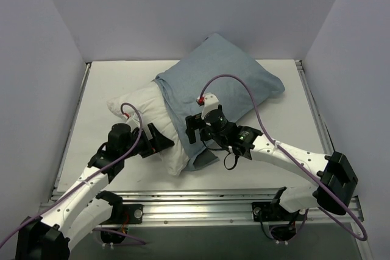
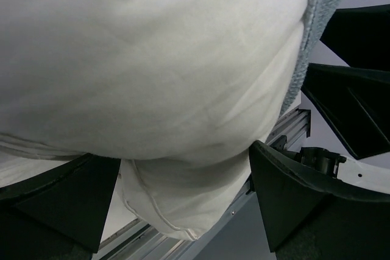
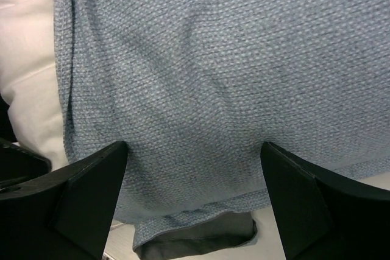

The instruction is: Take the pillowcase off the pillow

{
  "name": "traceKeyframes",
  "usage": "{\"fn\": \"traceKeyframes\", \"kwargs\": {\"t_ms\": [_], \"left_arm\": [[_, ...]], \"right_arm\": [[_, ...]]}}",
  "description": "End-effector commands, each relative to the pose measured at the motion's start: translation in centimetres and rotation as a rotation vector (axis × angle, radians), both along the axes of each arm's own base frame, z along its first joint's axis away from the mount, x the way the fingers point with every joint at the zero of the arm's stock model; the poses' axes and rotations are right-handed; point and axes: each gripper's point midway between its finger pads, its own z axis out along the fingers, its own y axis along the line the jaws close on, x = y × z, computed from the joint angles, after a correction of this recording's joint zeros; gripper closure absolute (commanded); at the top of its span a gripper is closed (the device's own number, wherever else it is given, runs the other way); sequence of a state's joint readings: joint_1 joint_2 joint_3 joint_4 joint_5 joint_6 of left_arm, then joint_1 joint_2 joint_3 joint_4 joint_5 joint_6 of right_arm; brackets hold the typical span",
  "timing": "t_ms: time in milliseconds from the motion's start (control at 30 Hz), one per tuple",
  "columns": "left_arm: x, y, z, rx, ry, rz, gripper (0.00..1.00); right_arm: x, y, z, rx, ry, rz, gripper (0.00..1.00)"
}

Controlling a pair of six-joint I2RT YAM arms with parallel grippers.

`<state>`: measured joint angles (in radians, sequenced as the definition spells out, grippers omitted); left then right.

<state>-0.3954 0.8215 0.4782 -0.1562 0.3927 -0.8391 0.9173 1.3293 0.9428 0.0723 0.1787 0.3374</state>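
Observation:
The light denim-blue pillowcase [image 1: 225, 77] covers the far right part of the white pillow [image 1: 146, 111], whose near left end sticks out bare. My left gripper [image 1: 158, 140] is open, its jaws wide apart round the pillow's bare near corner [image 2: 164, 199]. My right gripper [image 1: 196, 131] is open over the pillowcase's near hem [image 3: 213, 59]. The dark grey inner side [image 3: 201, 242] shows at the case's turned-up edge. The pillow [image 3: 27, 59] shows left of the hem in the right wrist view. The pillowcase's edge [image 2: 323, 22] shows in the left wrist view. No logo is visible.
The pillow lies on a white table [image 1: 103, 89] enclosed by white walls on three sides. An aluminium rail [image 1: 195, 199] runs along the near edge, just below the pillow's corner. The two grippers are close together, the right one's black fingers [image 2: 353, 89] showing in the left wrist view.

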Motion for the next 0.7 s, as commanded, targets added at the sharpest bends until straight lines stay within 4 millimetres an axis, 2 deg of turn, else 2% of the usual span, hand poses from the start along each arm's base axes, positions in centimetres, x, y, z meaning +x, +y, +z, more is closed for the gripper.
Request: {"fn": "traceKeyframes", "kwargs": {"t_ms": [0, 167, 200, 267, 300, 367, 400, 500, 600, 667], "left_arm": [[1.3, -0.9, 0.4, -0.015, -0.057, 0.009, 0.06], [1.7, -1.7, 0.2, -0.023, -0.076, 0.018, 0.03], [1.8, -1.8, 0.3, -0.024, -0.083, 0.021, 0.32], [2.1, -1.6, 0.4, -0.014, -0.086, 0.039, 0.68], [2.2, -1.4, 0.8, -0.008, -0.088, 0.045, 0.95], [2.5, -1.3, 1.6, -0.006, -0.113, 0.057, 0.98], [2.0, -0.9, 1.1, 0.013, -0.085, 0.060, 0.98], [1.9, -0.7, 2.5, 0.013, -0.113, 0.063, 0.98], [1.7, -0.5, 3.6, 0.017, -0.127, 0.067, 0.98], [1.7, -0.4, 4.6, 0.021, -0.145, 0.065, 0.98]], "right_arm": [[0.3, 1.1, 1.0, 0.019, -0.040, -0.006, 0.13], [-0.8, 3.2, 0.2, 0.027, -0.021, 0.044, 0.14], [-0.8, 3.3, 0.3, 0.032, -0.020, 0.025, 0.14], [-1.0, 3.7, 0.4, 0.024, -0.021, 0.021, 0.14], [-1.6, 4.2, 0.6, 0.021, -0.027, 0.036, 0.14], [-1.8, 4.5, 1.3, 0.011, -0.048, 0.028, 0.14], [-2.5, 5.0, 1.5, 0.007, -0.057, 0.042, 0.14], [-2.3, 5.0, 0.9, -0.031, -0.058, -0.010, 0.14], [-2.2, 4.8, -0.9, -0.056, -0.035, -0.062, 0.14], [-1.1, 3.1, -2.3, -0.108, -0.050, -0.168, 0.19]]}}
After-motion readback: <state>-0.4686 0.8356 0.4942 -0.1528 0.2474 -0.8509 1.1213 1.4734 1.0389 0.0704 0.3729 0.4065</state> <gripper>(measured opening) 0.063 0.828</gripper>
